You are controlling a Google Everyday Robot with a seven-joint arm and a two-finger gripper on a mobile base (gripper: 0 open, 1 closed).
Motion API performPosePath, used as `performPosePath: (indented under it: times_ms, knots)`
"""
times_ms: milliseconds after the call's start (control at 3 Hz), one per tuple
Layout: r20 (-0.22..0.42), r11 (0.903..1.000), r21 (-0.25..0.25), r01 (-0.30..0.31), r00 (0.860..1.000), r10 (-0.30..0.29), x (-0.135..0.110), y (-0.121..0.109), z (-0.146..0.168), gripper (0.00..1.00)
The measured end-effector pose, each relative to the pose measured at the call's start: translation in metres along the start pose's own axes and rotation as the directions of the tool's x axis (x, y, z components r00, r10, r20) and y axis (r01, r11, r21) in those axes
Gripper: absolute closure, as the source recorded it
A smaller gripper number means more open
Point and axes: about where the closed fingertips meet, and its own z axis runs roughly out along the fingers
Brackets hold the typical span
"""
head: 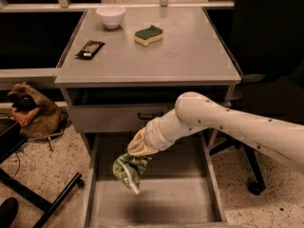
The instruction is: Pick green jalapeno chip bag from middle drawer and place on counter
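The robot's white arm (228, 122) reaches in from the right, just below the front edge of the counter (190, 61). At the end of the arm is the gripper (136, 150). It is lower than the counter and out in front of it. Its fingers are pinched tight on the top of the green jalapeno chip bag (127, 171). The crumpled bag hangs down from the gripper in the air. It is below the counter, not on it.

The middle drawer (161, 201) is pulled out from under the counter, toward the front. Its grey floor lies under the hanging bag, and there is a dark shadow on it. A shut drawer front (104, 118) sits right under the counter, and the arm hides part of its black handle.

On the counter, a white bowl (110, 15) stands at the back left. A yellow sponge (148, 34) with a green top lies near the back middle. A black snack wrapper (90, 49) lies at the left side. A brown bag (33, 110) sits on the floor to the left of the counter. A black chair (270, 51) stands to the right of the counter.
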Motion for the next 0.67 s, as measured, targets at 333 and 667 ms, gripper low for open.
performPosePath:
  times_ms: [333, 667]
  knots:
    - [0.009, 0.9997, 0.012, 0.021, 1.000, -0.021, -0.010, -0.012, -0.012, 1.00]
    - [-0.003, 0.9977, 0.032, 0.060, 0.998, -0.060, -0.035, -0.043, -0.044, 1.00]
